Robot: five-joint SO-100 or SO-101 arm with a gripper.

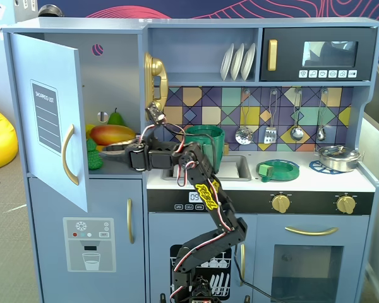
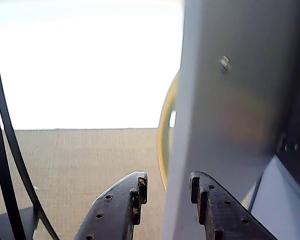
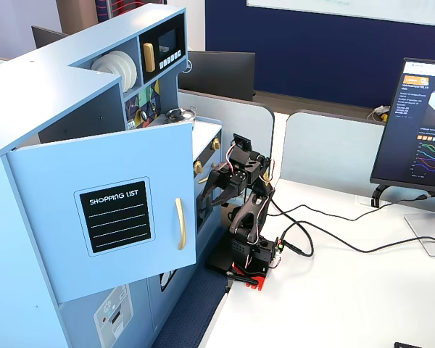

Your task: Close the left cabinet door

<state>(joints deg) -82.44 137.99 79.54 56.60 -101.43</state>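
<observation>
The large pale blue rectangular door [image 1: 50,120], with its black "SHOPPING LIST" panel [image 3: 116,216] and curved gold handle [image 3: 179,223], stands swung well out from the toy fridge at the left end of the play kitchen, beyond the left edge of the white worktop [image 1: 316,183]. Your black two-finger gripper [image 2: 166,187] reaches leftward from the worktop's front-left corner; in the wrist view its fingers stand narrowly apart and hold nothing, and the door's free edge lies in line with the gap, the right finger [image 2: 210,200] against the inner face. You cannot tell whether it touches. The step in hand appears to be the approach; closing has not begun. The next move likely calls for bringing a finger round to the outer face and sweeping toward the cabinet.
</observation>
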